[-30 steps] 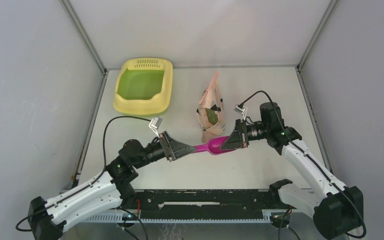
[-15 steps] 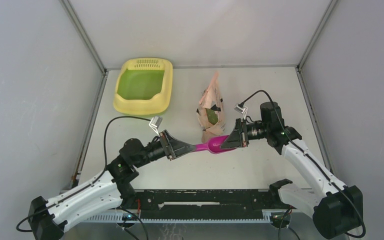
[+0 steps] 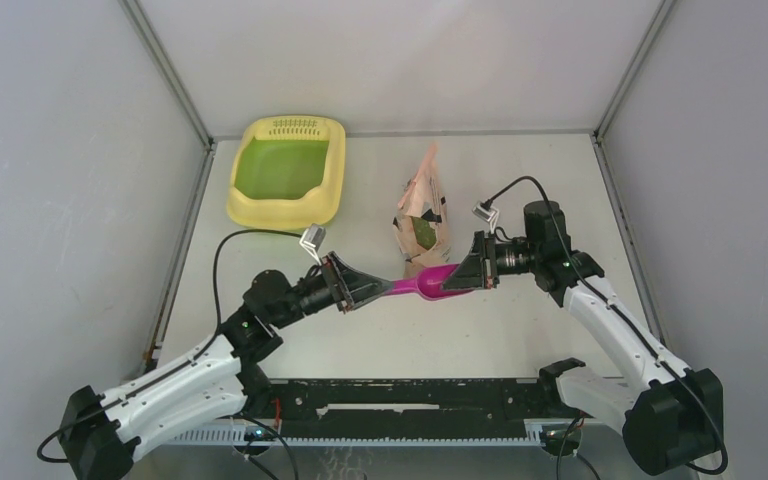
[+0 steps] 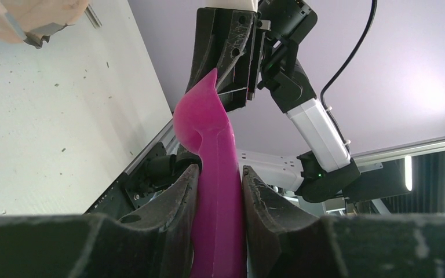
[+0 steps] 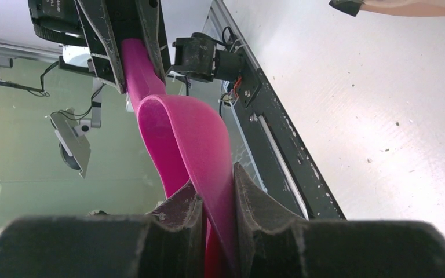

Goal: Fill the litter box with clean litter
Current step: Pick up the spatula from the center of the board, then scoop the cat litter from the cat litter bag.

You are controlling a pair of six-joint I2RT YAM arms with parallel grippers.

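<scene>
Over white tabletop (image 3: pixel 520 330), left gripper (image 3: pixel 384 289) and right gripper (image 3: pixel 451 282) both clamped on magenta scoop (image 3: pixel 422 287), litter box (image 3: pixel 332 190) far beyond them, clean litter (image 3: pixel 423 232) apparently bagged alongside; liable to slip under mismatched pulls.

The magenta plastic scoop (image 4: pixel 215 145) runs off the bottom edge between the fingers (image 4: pixel 171 202) of my left pincer (image 4: pixel 220 171), and the peach-pink printed plastic bag (image 4: pixel 29 17) is clipped at the corner (its contents unreadable from above).
</scene>
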